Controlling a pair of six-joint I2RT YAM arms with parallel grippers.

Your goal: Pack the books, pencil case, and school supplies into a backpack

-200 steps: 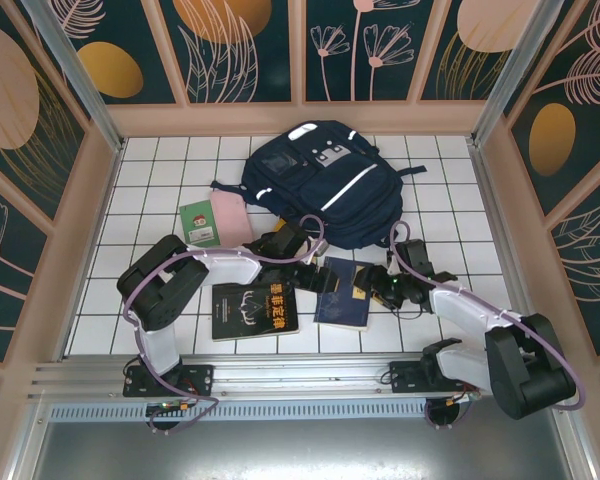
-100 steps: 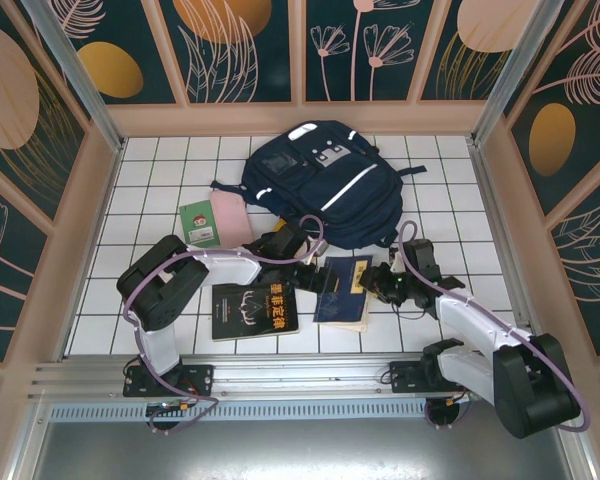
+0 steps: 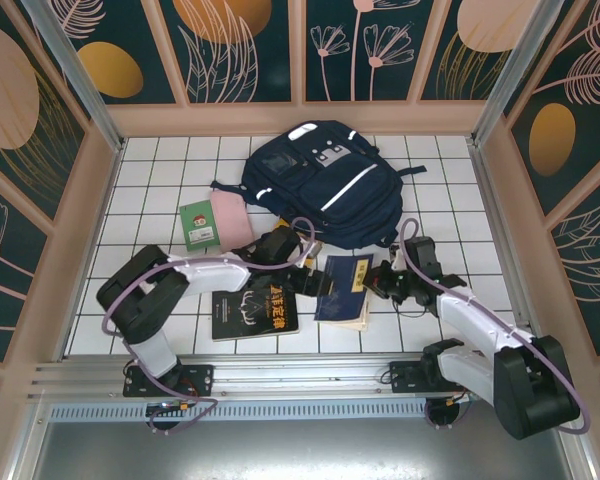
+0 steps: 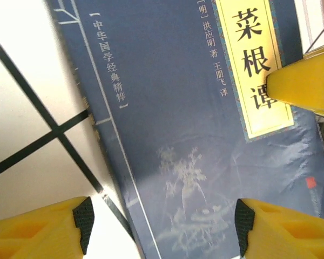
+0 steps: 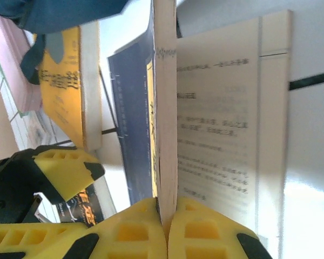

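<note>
The navy backpack [image 3: 320,185] lies at the back of the table. A blue book [image 3: 340,288] with a yellow title label lies in front of it. My right gripper [image 5: 167,216] is shut on the book's block of pages [image 5: 165,124] and holds its right side up. A printed page [image 5: 221,135] stays flat on the table. My left gripper [image 4: 162,226] hangs open just above the blue cover [image 4: 173,118], at the book's left side [image 3: 308,278]. A black book [image 3: 255,308] lies to the left. A yellow-covered book [image 5: 62,91] lies by the backpack's edge.
A small green book [image 3: 198,225] and a pink flat case [image 3: 230,218] lie left of the backpack. Wooden walls [image 3: 90,210] close in the white tiled table on three sides. The right gripper's yellow finger [image 4: 308,86] pokes into the left wrist view.
The left arm's elbow has swung out to the lower left while its gripper stays at the blue book. The right gripper has shifted slightly back, with the book's right side raised.
</note>
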